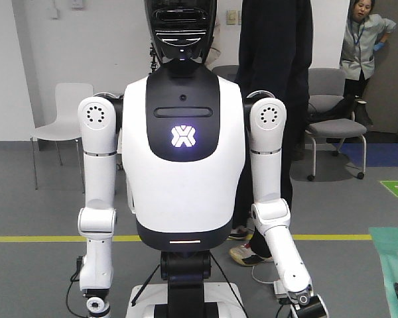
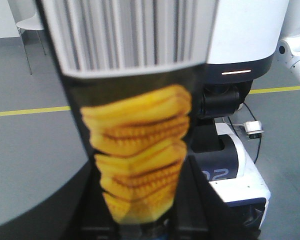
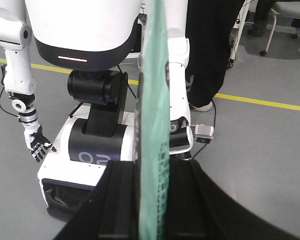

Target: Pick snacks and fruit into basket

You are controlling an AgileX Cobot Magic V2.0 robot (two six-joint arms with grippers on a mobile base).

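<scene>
Clearly, the right gripper (image 3: 151, 172) is closed on the mint-green pouch (image 3: 154, 85). The pouch stands edge-on between the two dark fingers and is taken at its lower part. The left gripper (image 2: 140, 202) is closed in the same way on a dark chips packet (image 2: 135, 135), which has yellow ridged crisps printed on it and a barcode above them. Both are held in the air in front of a white humanoid robot (image 1: 182, 132). The basket and the fruit are not in any view. I judge the pouch to be light, thin and floppy, with a smooth film that may slide. A hold near a sealed edge, firm but not crushing the contents, seems best. The pouch may fold over when the arm turns.
</scene>
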